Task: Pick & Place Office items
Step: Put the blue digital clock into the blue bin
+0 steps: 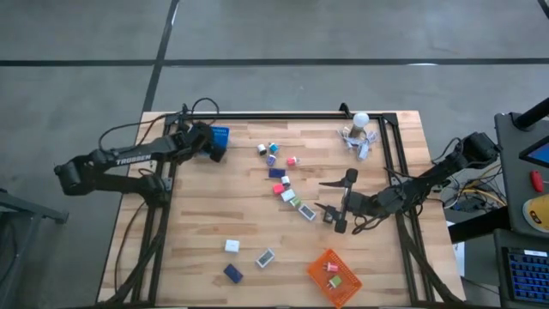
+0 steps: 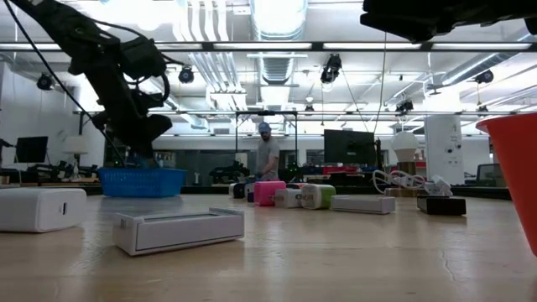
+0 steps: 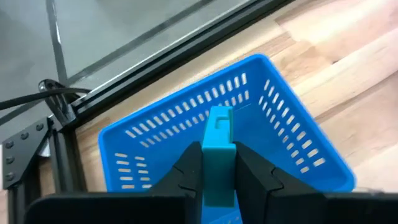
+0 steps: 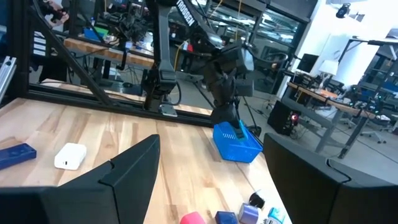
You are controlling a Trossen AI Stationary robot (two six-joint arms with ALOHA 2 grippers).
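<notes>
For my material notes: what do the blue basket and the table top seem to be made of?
The blue basket looks like moulded plastic: uniform glossy colour, walls pierced by regular slots. The table top looks like wood with a smooth finish: pale planks with visible grain and joints.

The high view looks straight down on the whole counter, the low view looks level across it, each wrist view looks forward, and all four share the blue basket.
</notes>
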